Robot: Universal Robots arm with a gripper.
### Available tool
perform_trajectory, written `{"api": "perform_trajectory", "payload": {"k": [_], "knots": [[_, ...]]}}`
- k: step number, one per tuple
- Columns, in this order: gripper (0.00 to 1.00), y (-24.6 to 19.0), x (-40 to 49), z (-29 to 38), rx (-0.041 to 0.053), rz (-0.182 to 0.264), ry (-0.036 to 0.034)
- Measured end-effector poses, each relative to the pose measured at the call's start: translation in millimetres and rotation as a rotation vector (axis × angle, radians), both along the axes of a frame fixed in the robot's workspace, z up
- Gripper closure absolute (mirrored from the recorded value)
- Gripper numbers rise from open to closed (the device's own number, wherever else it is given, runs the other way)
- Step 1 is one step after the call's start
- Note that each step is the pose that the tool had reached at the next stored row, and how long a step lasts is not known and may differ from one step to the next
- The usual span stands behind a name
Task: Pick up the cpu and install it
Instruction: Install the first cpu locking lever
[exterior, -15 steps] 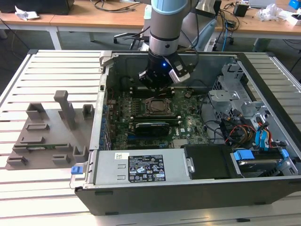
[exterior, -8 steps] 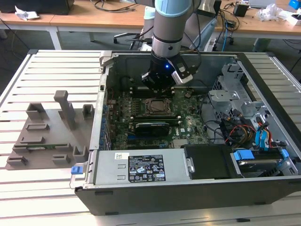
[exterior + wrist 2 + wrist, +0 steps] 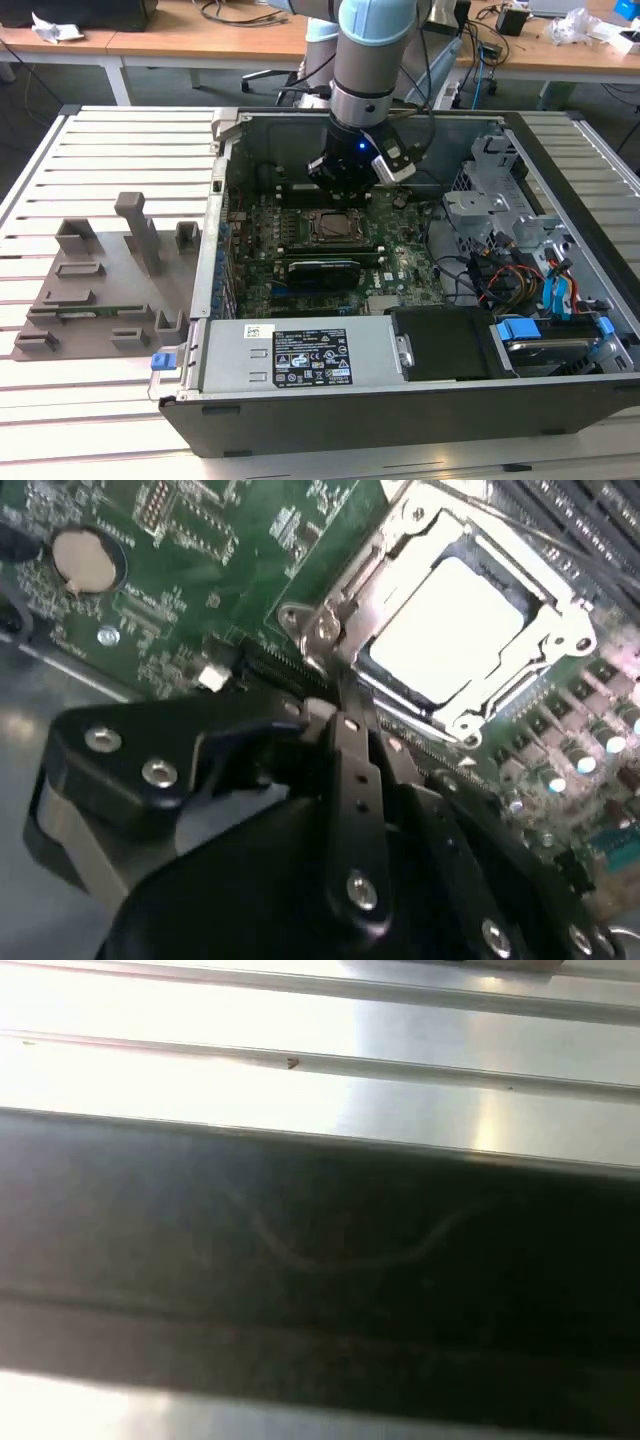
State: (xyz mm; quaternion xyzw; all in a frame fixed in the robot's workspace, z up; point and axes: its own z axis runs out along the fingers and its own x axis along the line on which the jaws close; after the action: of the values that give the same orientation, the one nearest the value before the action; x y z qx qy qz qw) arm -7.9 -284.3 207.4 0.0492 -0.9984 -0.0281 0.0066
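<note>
The cpu (image 3: 452, 620) lies flat inside the metal socket frame (image 3: 330, 630) on the green motherboard (image 3: 400, 262), its silvery top facing up, within the open computer case (image 3: 560, 400). In the second wrist view the gripper (image 3: 340, 705) sits just beside the frame's corner, apart from the chip, its fingers (image 3: 352, 770) pressed together and holding nothing. The case rests on a slatted metal table (image 3: 90, 400).

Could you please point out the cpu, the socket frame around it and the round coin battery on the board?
cpu (image 3: 455, 625), second wrist view: middle of its bright metal top.
socket frame (image 3: 335, 620), second wrist view: its silvery side rail.
coin battery (image 3: 85, 560), second wrist view: centre of its face.
</note>
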Motion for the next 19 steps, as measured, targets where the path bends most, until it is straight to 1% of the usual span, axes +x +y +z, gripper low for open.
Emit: {"api": "perform_trajectory", "payload": {"k": [1,2,3,4,5,6,7,9,10,13,14,17,19], "knots": [[0.89,0.0,0.0,3.8,-0.0020,0.000,-0.0002],[0.89,0.0,0.1,7.1,-0.0087,0.000,0.0000],[0.89,0.1,0.1,8.6,-0.0194,0.000,-0.0002],[0.89,-0.1,0.0,10.3,-0.0419,0.000,0.0000],[0.89,-0.6,0.0,10.9,-0.0683,0.000,0.0001],[0.89,-1.6,0.1,10.9,-0.0815,0.000,-0.0001],[0.89,-2.9,0.1,11.0,-0.0835,0.000,0.0000],[0.89,-7.9,0.0,11.0,-0.0836,0.000,0.0000],[0.89,-13.1,0.0,11.0,-0.0837,0.000,0.0000],[0.89,-19.2,0.0,11.2,-0.0836,0.000,0.0000],[0.89,-20.7,-0.1,12.4,-0.0839,0.000,0.0001],[0.89,-21.4,-0.1,19.9,-0.0837,0.000,0.0000],[0.89,-21.4,-0.1,28.1,-0.0837,0.000,0.0000]]}}
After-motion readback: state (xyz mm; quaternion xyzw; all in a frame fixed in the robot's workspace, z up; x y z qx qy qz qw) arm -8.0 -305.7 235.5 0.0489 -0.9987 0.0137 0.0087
